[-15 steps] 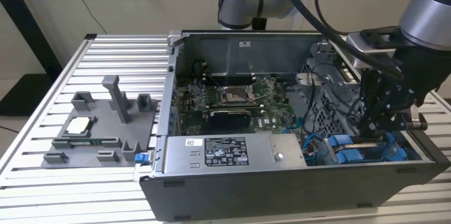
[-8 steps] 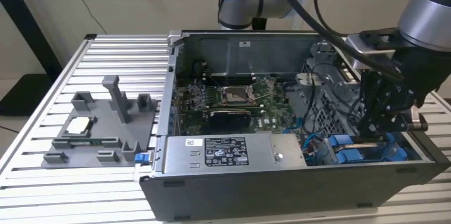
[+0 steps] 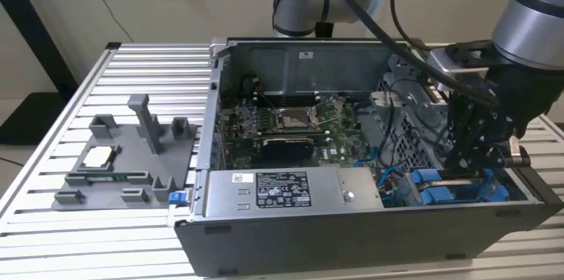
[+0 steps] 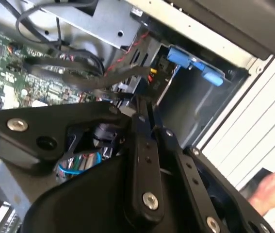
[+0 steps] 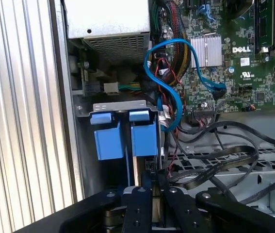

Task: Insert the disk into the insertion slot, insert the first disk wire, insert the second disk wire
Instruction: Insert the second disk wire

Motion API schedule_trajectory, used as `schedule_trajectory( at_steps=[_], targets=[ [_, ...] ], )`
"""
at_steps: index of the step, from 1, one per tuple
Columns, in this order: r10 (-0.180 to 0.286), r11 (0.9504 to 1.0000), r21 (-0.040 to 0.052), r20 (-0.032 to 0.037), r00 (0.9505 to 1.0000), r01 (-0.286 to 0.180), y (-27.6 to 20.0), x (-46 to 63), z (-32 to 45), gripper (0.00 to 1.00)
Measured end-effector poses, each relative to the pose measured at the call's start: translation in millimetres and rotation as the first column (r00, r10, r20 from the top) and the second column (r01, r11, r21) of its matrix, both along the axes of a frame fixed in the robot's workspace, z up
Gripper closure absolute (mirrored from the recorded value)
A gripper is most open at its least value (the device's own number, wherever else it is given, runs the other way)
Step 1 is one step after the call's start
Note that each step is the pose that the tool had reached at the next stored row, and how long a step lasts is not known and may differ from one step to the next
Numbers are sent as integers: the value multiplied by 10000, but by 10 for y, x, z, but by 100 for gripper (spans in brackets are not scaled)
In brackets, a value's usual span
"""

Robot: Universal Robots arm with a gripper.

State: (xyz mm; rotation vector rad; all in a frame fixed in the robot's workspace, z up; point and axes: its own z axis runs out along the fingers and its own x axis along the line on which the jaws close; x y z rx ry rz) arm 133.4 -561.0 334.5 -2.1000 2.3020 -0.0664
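The disk's blue frame (image 5: 144,138) appears already seated in the slot (image 5: 120,108) at the case's corner, on the exterior view's right, so the work looks to be at the wires. The gripper (image 5: 149,182) hangs just above the frame, fingers drawn together; whether they pinch a wire, I cannot tell. The power supply (image 3: 280,191) carries a white printed label.

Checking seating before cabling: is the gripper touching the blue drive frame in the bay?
Cannot tell. In the first wrist view the gripper hangs just over the blue frame, but the meeting point is hidden.
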Motion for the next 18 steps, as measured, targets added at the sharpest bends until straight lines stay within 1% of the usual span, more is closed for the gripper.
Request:
schedule_trajectory(
  at_steps=[1,2,3,4,10,11,18],
  targets=[
    [0,10000,25,1,10000,0,1,0,17,82],
    [0,10000,37,1,10000,0,0,0,53,82],
    [0,10000,16,-1,10000,0,0,0,107,82],
    [0,10000,8,-1,10000,0,0,0,156,76],
    [-10,10000,9,-1,10000,10,0,-1,429,76],
    [-12,10000,6,-1,10000,12,0,-1,456,76],
    [-13,10000,36,-1,10000,13,0,-2,457,76]
  ],
)
